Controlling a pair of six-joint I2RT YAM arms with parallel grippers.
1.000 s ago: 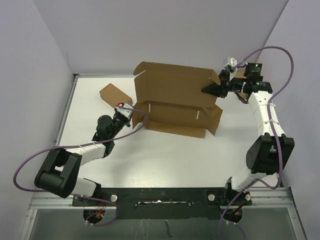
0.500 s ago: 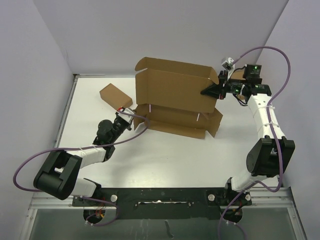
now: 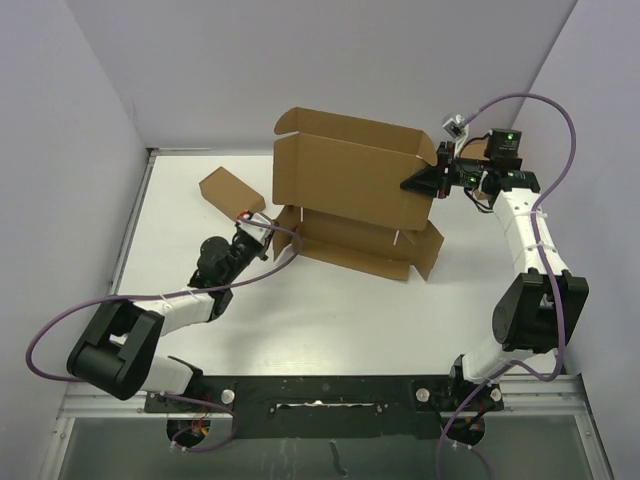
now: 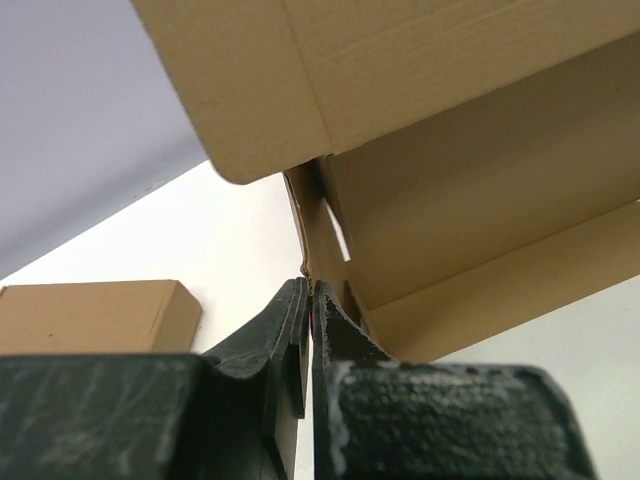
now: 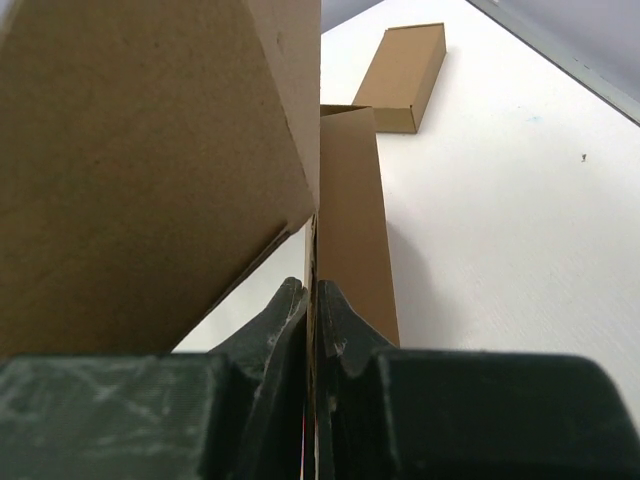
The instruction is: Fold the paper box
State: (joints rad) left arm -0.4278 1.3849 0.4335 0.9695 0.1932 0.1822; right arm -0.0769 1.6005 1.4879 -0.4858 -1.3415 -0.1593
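Observation:
The paper box [image 3: 345,175] stands in the middle of the table, its big brown panel raised upright over the lower flaps lying on the table. My right gripper [image 3: 406,184] is shut on the panel's right edge; in the right wrist view the thin cardboard [image 5: 130,170] runs between the right gripper's [image 5: 312,285] closed jaws. My left gripper [image 3: 270,228] sits low at the box's left end. In the left wrist view the left gripper [image 4: 310,288] is shut, with the edge of a small side flap [image 4: 305,240] of the paper box [image 4: 470,180] entering its tips.
A small ready-made cardboard box [image 3: 230,190] lies on the table left of the paper box, close behind my left gripper, also seen as the small box [image 4: 95,315] and the small box [image 5: 405,75]. Pale grey walls close in the table at the back and both sides.
The raised panel has tilted a little with the right gripper. The left gripper has crept a little toward the box's left end. Both grippers stay shut.

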